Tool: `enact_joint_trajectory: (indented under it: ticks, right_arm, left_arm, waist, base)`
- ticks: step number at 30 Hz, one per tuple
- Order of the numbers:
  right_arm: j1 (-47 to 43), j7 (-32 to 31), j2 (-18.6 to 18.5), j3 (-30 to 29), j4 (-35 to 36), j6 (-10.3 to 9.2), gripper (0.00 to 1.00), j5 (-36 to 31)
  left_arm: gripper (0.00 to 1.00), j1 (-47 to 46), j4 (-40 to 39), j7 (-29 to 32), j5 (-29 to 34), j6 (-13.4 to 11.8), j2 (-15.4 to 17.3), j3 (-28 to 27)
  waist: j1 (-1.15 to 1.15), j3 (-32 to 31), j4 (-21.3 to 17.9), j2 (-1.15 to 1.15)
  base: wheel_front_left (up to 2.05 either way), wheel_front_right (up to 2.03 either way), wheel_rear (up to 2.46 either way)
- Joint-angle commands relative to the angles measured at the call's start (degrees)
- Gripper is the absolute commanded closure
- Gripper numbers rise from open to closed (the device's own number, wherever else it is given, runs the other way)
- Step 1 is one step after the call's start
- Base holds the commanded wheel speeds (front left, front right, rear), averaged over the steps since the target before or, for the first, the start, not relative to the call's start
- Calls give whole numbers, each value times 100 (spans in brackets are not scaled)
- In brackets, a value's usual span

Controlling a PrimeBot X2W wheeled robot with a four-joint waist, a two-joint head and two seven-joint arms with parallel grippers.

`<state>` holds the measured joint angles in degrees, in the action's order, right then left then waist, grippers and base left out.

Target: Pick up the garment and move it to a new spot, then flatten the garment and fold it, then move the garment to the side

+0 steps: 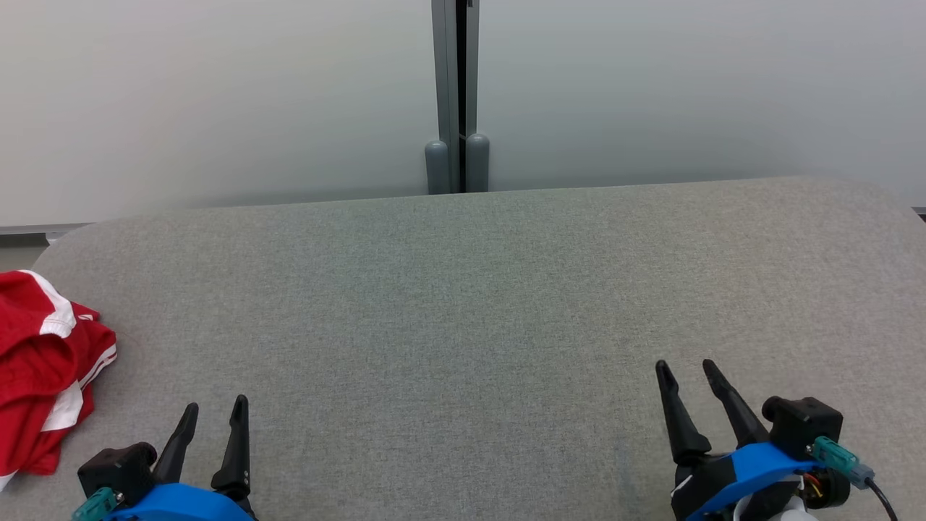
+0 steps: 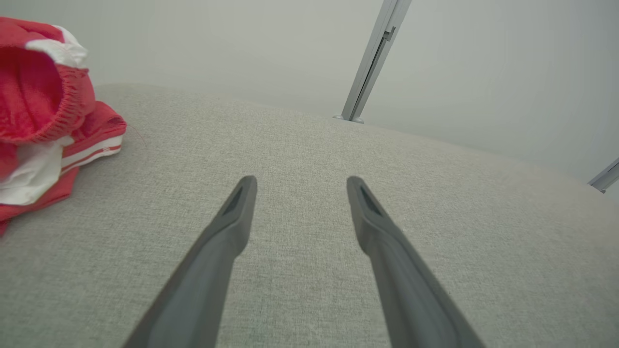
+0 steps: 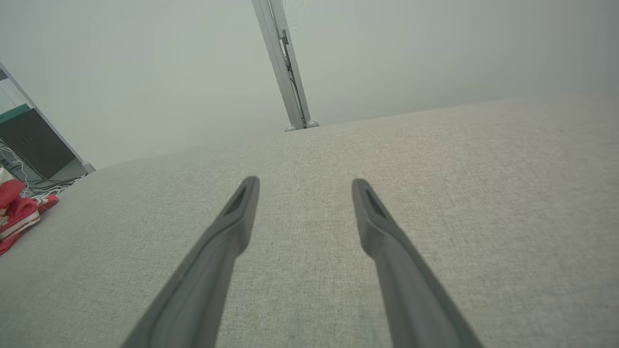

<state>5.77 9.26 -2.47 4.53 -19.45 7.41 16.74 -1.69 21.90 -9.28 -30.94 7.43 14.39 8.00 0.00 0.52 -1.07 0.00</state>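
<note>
The garment [image 1: 43, 369] is a crumpled red piece with white trim and stripes, lying at the far left edge of the grey fabric table [image 1: 463, 304]. In the left wrist view the garment [image 2: 43, 111] bulges up at the upper left, its elastic hem showing. In the right wrist view the garment [image 3: 17, 212] is a small red patch at the left edge. My left gripper [image 1: 215, 407] hovers at the near left, open and empty, just right of the garment. My right gripper [image 1: 684, 367] stands open and empty at the near right. The left gripper [image 2: 300, 180] and right gripper [image 3: 304, 181] hover over bare fabric.
A pale partition wall stands behind the table, with a grey metal post [image 1: 456, 94] at its middle seam. A dark cabinet with cables [image 3: 34, 145] sits beyond the table's left end. The table's far corners are rounded.
</note>
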Motion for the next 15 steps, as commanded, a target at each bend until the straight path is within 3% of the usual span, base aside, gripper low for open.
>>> enact_joint_trajectory:
  ticks: [1,15]
  right_arm:
    - [114,63,-43,-56,48,10,0,-79]
    - [-125,245,-50,-285,188,11,0,-369]
  left_arm:
    - [0,-13,-17,-63,130,7,54,-25]
    - [0,136,-69,-243,816,7,-126,-438]
  waist:
    - [0,1,-1,0]
    - [0,17,-35,0]
  base:
    - [0,0,0]
    - [0,0,0]
